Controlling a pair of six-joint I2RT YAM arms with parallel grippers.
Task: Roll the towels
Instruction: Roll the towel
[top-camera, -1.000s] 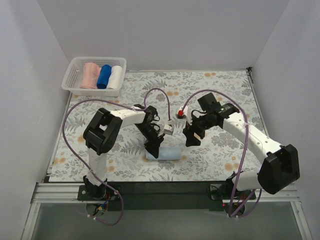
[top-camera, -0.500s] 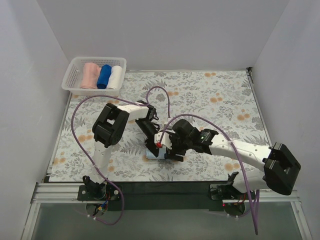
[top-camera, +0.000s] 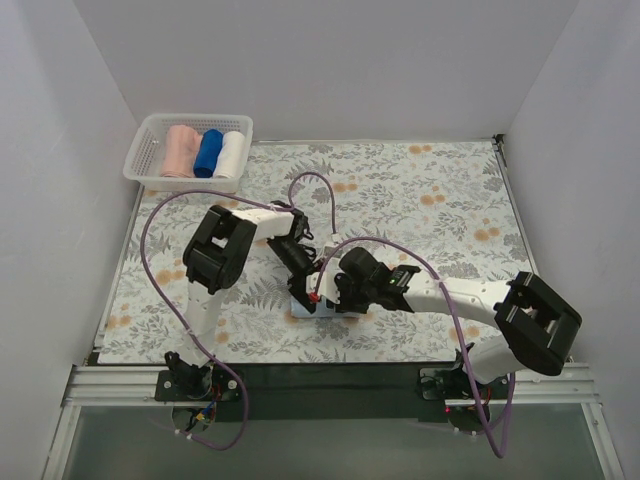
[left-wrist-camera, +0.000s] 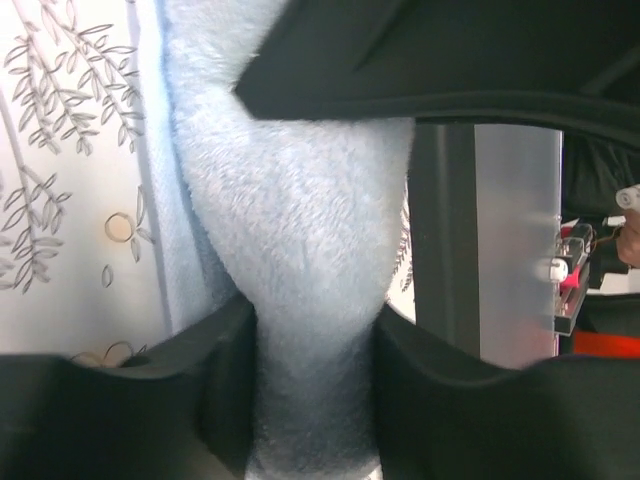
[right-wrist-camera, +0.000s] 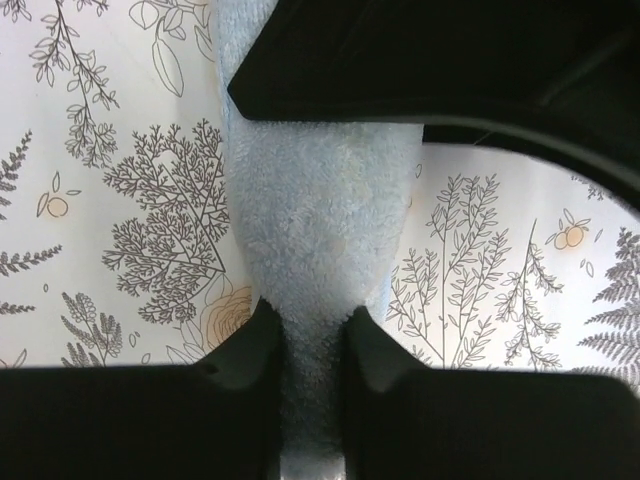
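Observation:
The light sky-blue towel (top-camera: 303, 309) lies rolled on the floral mat near the front middle, mostly hidden under both grippers in the top view. My left gripper (top-camera: 303, 283) is opening on it; in the left wrist view the towel (left-wrist-camera: 300, 250) is between the black fingers (left-wrist-camera: 225, 385). My right gripper (top-camera: 328, 297) is shut on the same towel from the right; in the right wrist view the towel (right-wrist-camera: 315, 230) narrows between the fingers (right-wrist-camera: 245, 350). The salmon-pink towel (top-camera: 181, 150) lies rolled in the basket.
A white basket (top-camera: 150, 130) at the back left holds the pink roll, a dark royal-blue roll (top-camera: 208, 152) and a white roll (top-camera: 232, 153). Purple cables loop over both arms. White walls close in the floral mat (top-camera: 430, 200) on three sides.
My right arm has swung left from the mat's middle onto the blue towel and shut on it. My left gripper has stayed on the towel, its arm drawn back a little.

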